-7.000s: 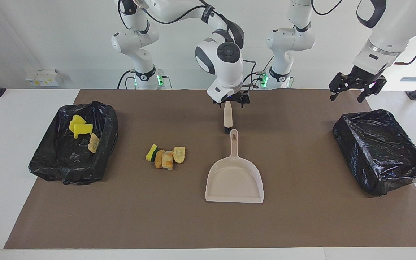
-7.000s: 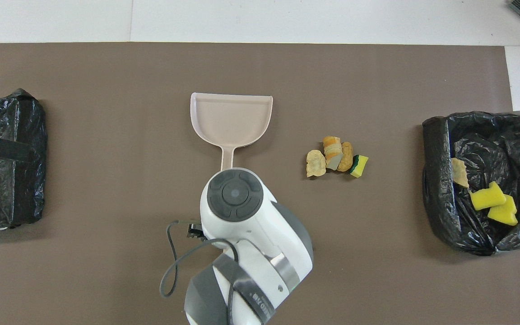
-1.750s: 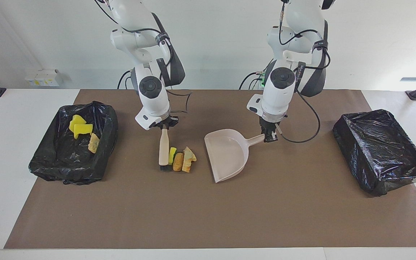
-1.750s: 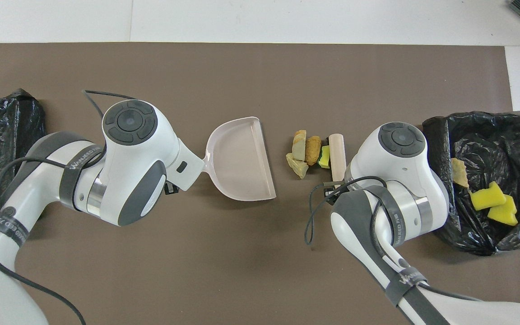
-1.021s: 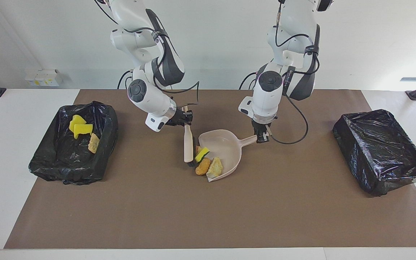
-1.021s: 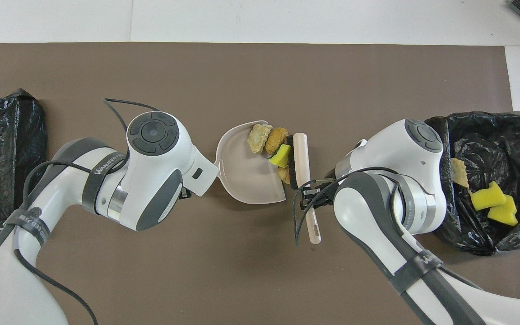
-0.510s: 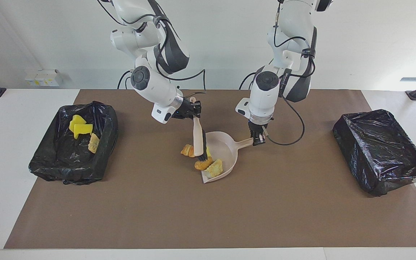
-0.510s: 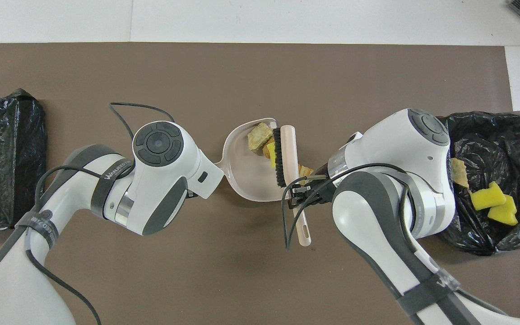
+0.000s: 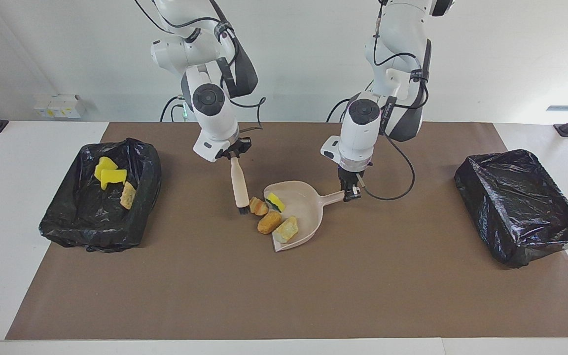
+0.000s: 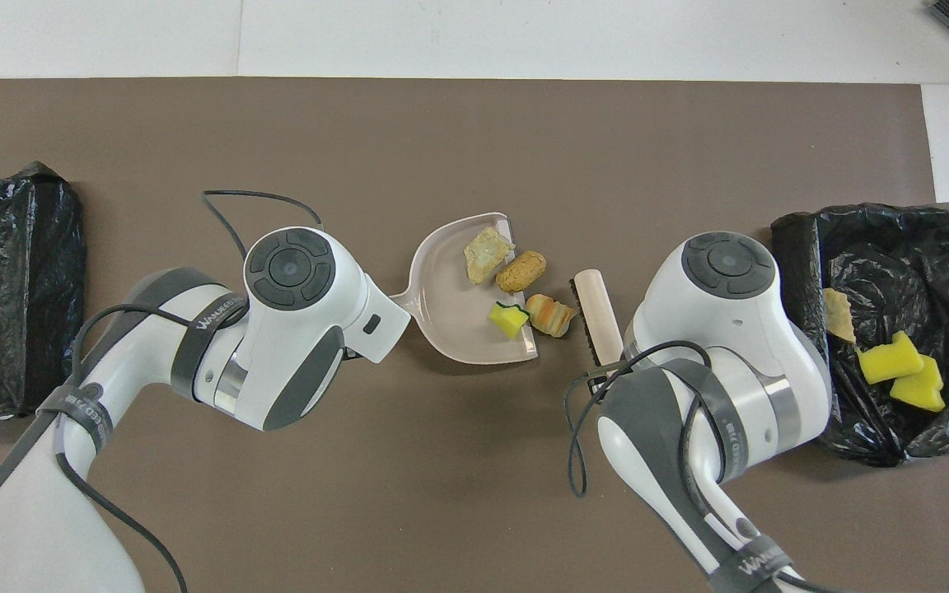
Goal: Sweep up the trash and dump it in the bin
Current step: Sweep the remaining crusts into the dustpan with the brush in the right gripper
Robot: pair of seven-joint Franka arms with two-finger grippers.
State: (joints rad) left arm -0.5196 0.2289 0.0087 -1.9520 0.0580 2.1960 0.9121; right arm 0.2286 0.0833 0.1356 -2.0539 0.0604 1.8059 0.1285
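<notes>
We count 4 loose trash pieces mid-bench: a yellow sponge chunk w/ green backing [image 9: 275, 201] and a pale crusty bread bit [image 9: 287, 229] lie in the beige plastic dustpan [image 9: 308, 211]; a round golden-brown bread bit [image 9: 268, 222] sits at its lip; a striped croissant-like bit [image 9: 258, 205] lies on the brown mat [image 9: 284, 296] just outside. The left end effector [image 9: 350, 192] is clamped shut on the dustpan's handle. The right end effector [image 9: 233, 151] is closed on 1 wooden-handled hand brush [image 9: 239, 184], bristles down beside the croissant bit. We see 2 black-bag-lined bins: the one at the right arm's end [image 9: 97, 223] holds 3 pieces, 2 yellow sponges plus 1 bread bit; the other [image 9: 523, 207] is at the left arm's end.
</notes>
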